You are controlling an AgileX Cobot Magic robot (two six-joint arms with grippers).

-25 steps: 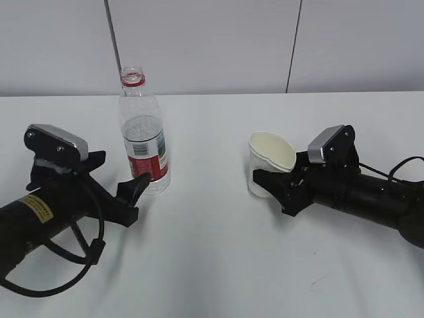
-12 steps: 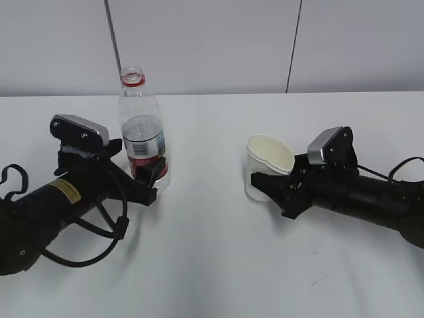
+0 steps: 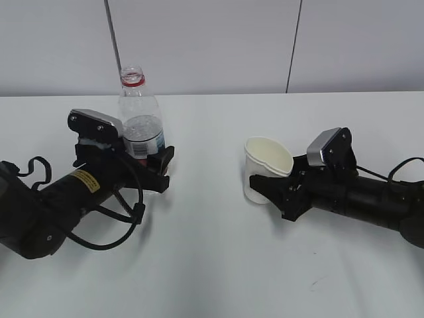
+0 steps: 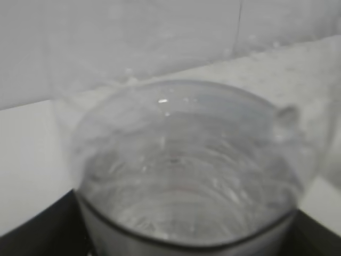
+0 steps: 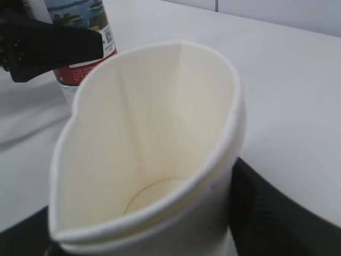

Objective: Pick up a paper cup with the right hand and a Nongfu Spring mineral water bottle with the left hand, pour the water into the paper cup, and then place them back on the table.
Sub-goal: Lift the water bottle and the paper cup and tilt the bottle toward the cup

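Observation:
The clear Nongfu Spring bottle (image 3: 140,112), capless with a red neck ring, stands upright on the white table (image 3: 218,265) at the left. My left gripper (image 3: 154,165) has its jaws on either side of the bottle's labelled lower part; they look open. In the left wrist view the bottle (image 4: 186,170) fills the frame, with water in it. My right gripper (image 3: 268,189) is shut on the white paper cup (image 3: 266,165), which leans and has a squeezed rim. In the right wrist view the cup (image 5: 154,138) is empty, and the bottle's label (image 5: 80,53) lies beyond it.
A small dark scuff mark (image 3: 317,283) lies near the table's front right. A grey panelled wall (image 3: 212,40) runs behind the table. Black cables (image 3: 112,228) loop under the left arm.
My left gripper has moved forward and right until its jaws surround the bottle. My right gripper has shifted the cup slightly left.

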